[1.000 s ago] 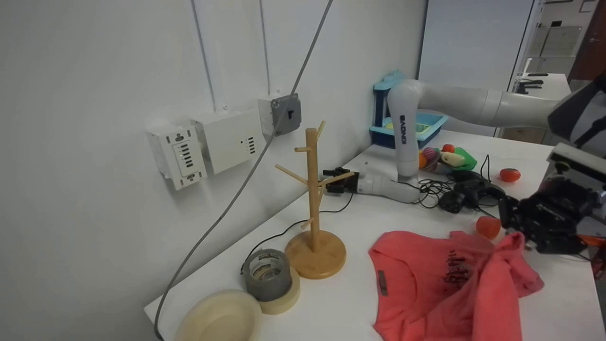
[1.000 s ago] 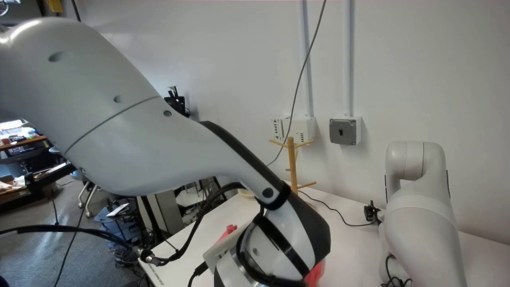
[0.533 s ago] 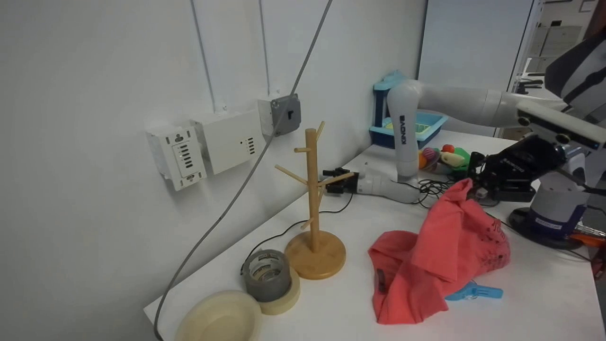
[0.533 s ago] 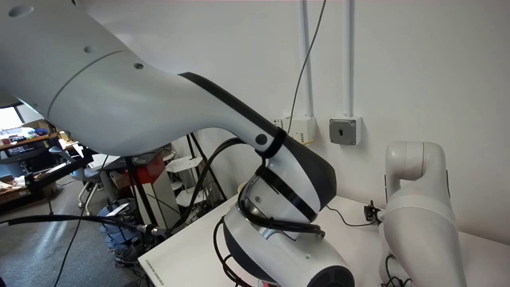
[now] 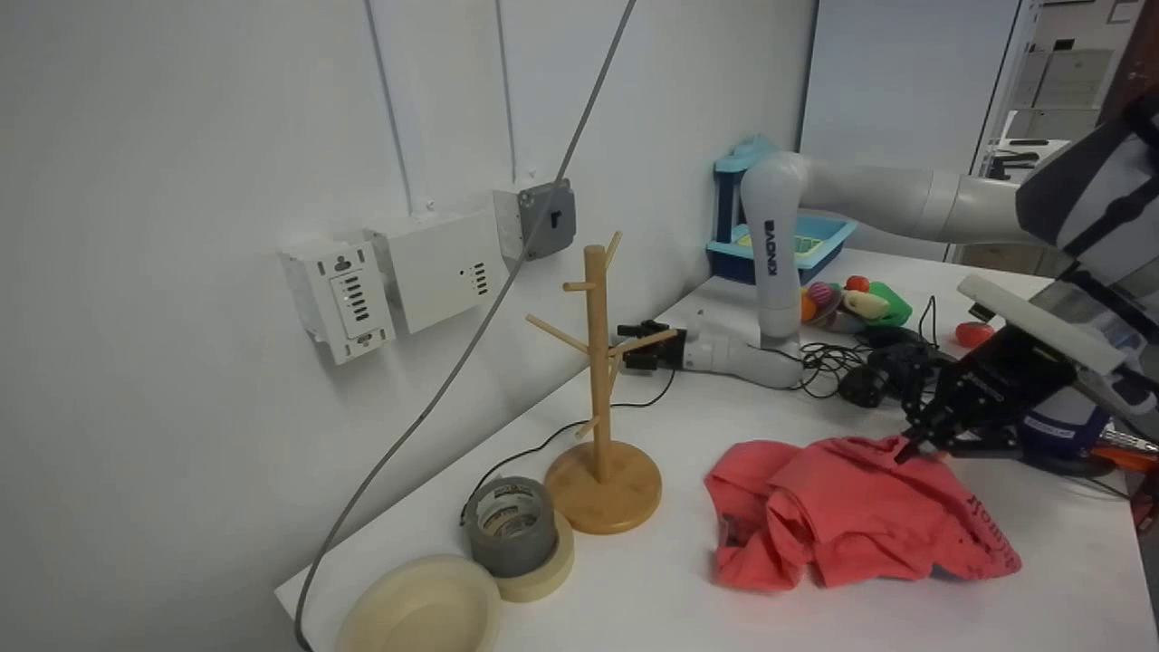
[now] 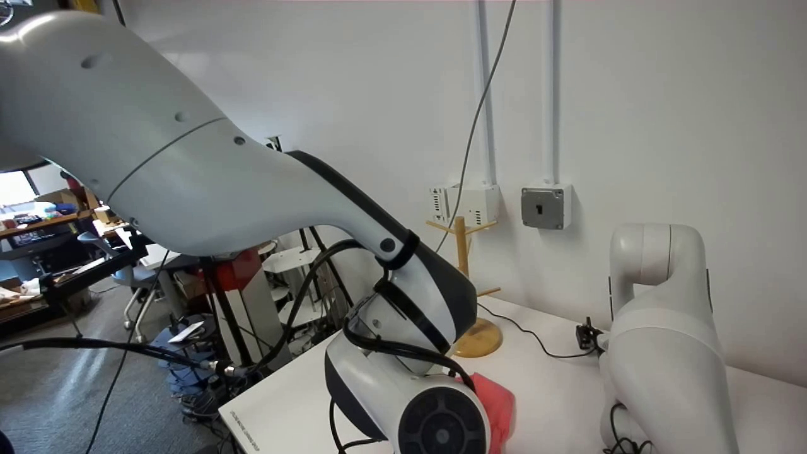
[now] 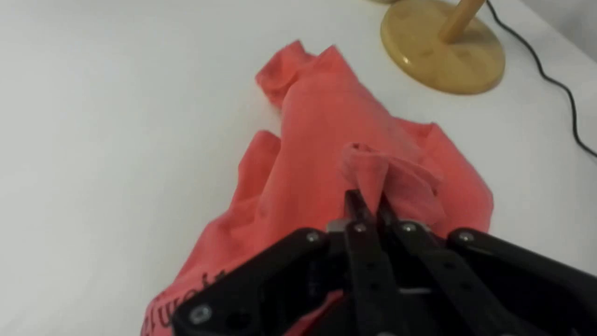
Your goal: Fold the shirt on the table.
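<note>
Wrist view: gripper is clamped on a thin pinch of the shirt. Shirt lies rumpled on the table under the grip, printed edge at 8 o'clock, loose end at 11. My read: light, limp, low-slip cloth, hard to damage; it'll drag fine but buckle if pushed. Can't tell if the pinch is hem or plain cloth; a hem or sleeve corner would fold cleaner. Mug tree at 1 o'clock, past the cloth, not touching it.
</note>
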You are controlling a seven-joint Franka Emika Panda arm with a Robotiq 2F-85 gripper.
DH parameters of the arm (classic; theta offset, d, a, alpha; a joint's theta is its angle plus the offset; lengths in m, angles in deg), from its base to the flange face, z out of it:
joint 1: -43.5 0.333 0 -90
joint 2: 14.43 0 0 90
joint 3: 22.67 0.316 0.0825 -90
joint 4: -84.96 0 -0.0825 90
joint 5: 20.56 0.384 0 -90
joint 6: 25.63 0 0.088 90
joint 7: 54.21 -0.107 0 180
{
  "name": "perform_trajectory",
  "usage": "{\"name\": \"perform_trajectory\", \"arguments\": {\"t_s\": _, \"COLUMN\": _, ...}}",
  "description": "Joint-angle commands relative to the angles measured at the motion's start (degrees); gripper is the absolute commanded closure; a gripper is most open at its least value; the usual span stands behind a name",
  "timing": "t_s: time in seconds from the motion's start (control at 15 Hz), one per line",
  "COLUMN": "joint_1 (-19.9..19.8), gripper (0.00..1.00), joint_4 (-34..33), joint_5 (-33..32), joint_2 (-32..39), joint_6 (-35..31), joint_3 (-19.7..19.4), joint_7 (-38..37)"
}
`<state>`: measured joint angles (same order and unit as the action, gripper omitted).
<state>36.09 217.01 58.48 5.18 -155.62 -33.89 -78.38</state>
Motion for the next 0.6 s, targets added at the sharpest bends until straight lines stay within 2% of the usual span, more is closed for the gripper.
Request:
{"name": "perform_trajectory", "arguments": {"t_s": 0.0, "joint_1": 3.55, "gripper": 0.99, "joint_4": 3.57, "joint_5": -1.32, "joint_2": -1.71, "joint_6": -13.23, "joint_3": 0.16, "joint_7": -3.4}}
{"name": "perform_trajectory", "arguments": {"t_s": 0.27, "joint_1": 7.78, "gripper": 0.99, "joint_4": 6.13, "joint_5": -4.87, "joint_2": -1.6, "joint_6": -28.68, "joint_3": 1.2, "joint_7": -9.85}}
{"name": "perform_trajectory", "arguments": {"t_s": 0.53, "joint_1": 13.76, "gripper": 0.99, "joint_4": 9.17, "joint_5": -14.48, "joint_2": -0.45, "joint_6": -39.2, "joint_3": -0.86, "joint_7": -21.41}}
